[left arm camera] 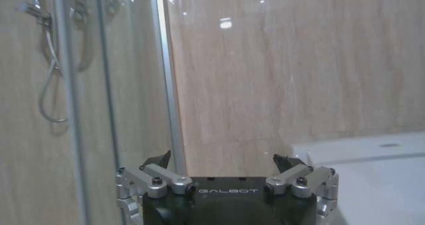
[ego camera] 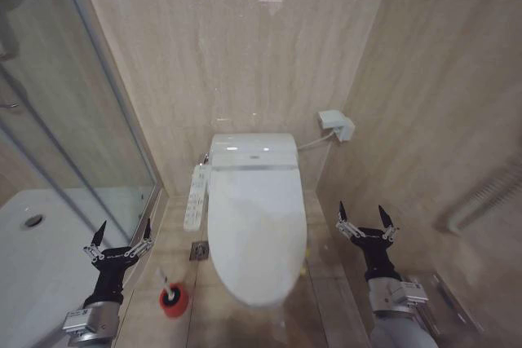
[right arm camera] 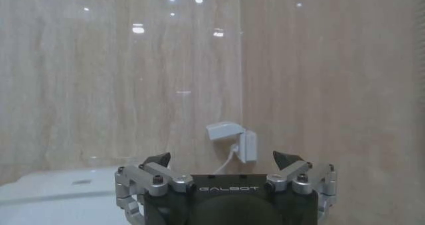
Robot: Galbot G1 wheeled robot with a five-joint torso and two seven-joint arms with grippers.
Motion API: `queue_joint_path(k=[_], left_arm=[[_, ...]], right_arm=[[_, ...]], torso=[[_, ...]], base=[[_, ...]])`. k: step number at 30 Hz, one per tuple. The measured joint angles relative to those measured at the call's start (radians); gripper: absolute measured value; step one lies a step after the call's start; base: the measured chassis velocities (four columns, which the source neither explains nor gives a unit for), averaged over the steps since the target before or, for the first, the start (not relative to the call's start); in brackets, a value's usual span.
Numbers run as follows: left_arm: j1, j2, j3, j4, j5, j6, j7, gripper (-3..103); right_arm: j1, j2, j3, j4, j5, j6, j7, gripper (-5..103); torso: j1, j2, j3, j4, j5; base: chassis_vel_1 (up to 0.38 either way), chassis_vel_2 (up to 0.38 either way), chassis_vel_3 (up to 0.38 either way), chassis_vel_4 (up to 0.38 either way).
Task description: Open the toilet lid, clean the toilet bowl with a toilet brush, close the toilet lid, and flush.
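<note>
From my head camera I see the toilet lid [ego camera: 257, 222] lying flat and closed over the toilet bowl [ego camera: 269, 297], in the middle of the floor, against the beige tiled wall [ego camera: 236, 46]. The toilet brush [ego camera: 171, 295] stands in its red holder on the floor, just beside the bowl on my left side. My left gripper [ego camera: 119, 235] is raised near the glass shower door [ego camera: 73, 112], above and left of the brush, with its fingers spread apart and nothing between them. My right gripper [ego camera: 366, 218] is raised on the right of the toilet, fingers also apart and empty.

In the left wrist camera, my left gripper [left arm camera: 229, 163] points at the wall beside the shower door frame, jaws wide.

In the right wrist camera, my right gripper [right arm camera: 222, 160] faces the wall with the white wall socket [right arm camera: 234, 138], jaws wide.
</note>
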Motion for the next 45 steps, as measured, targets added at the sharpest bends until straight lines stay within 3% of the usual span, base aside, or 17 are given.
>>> queue_joint_path(k=[13, 29, 45], left_arm=[[0.001, 0.000, 0.000, 0.000, 0.000, 0.000, 0.000, 100], [0.000, 0.000, 0.000, 0.000, 0.000, 0.000, 0.000, 100], [0.001, 0.000, 0.000, 0.000, 0.000, 0.000, 0.000, 100]], right_arm=[[-0.001, 0.000, 0.000, 0.000, 0.000, 0.000, 0.000, 100], [0.001, 0.000, 0.000, 0.000, 0.000, 0.000, 0.000, 100], [-0.001, 0.000, 0.000, 0.000, 0.000, 0.000, 0.000, 100]], torso=[[-0.001, 0.000, 0.000, 0.0006, 0.0000], [0.001, 0.000, 0.000, 0.0005, 0.0005], [-0.001, 0.000, 0.000, 0.0004, 0.0006]], base=[[0.310, -0.325, -0.312, 0.312], [-0.022, 0.003, 0.008, 0.002], [0.123, -0.120, -0.123, 0.125]])
